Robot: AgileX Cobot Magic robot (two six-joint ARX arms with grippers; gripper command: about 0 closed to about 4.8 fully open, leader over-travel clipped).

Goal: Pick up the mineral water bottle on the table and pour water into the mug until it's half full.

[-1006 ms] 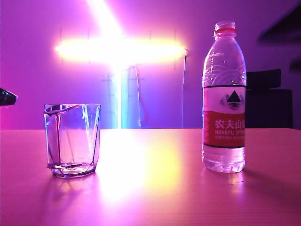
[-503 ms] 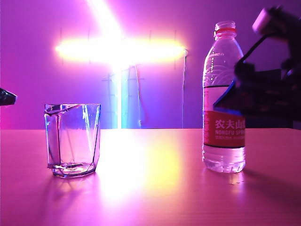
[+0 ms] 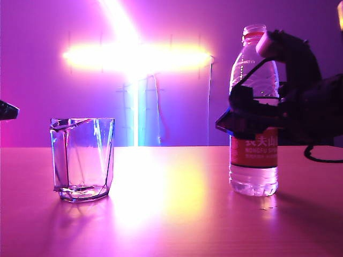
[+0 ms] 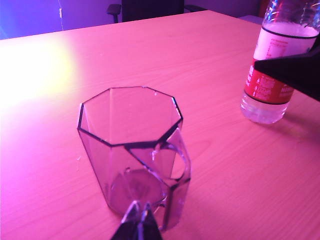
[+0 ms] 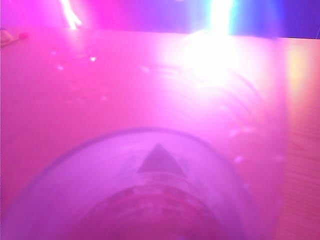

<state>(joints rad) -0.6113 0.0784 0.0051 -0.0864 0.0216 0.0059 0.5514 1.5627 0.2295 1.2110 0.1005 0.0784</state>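
Note:
The mineral water bottle (image 3: 253, 160) stands upright on the right of the table (image 3: 171, 214), with clear water (image 3: 253, 181) showing below its red label. My right gripper (image 3: 241, 120) is open and straddles the bottle at label height; one dark finger crosses in front of the label. In the right wrist view the bottle (image 5: 160, 165) fills the frame and the fingers are hidden. The clear faceted mug (image 3: 83, 159) stands upright at the left, its handle toward my left gripper (image 4: 141, 212), which is shut just short of the mug (image 4: 135, 145).
Bright light bars glow on the wall behind (image 3: 134, 56). A dark chair (image 3: 303, 115) stands beyond the table's far edge behind the bottle. Bare tabletop lies between mug and bottle. The left gripper's tip (image 3: 8, 110) shows at the far left edge.
My right arm has swept in from the right edge and brought its gripper around the bottle's label. The bottle has shifted very slightly left. The mug and left gripper have not moved.

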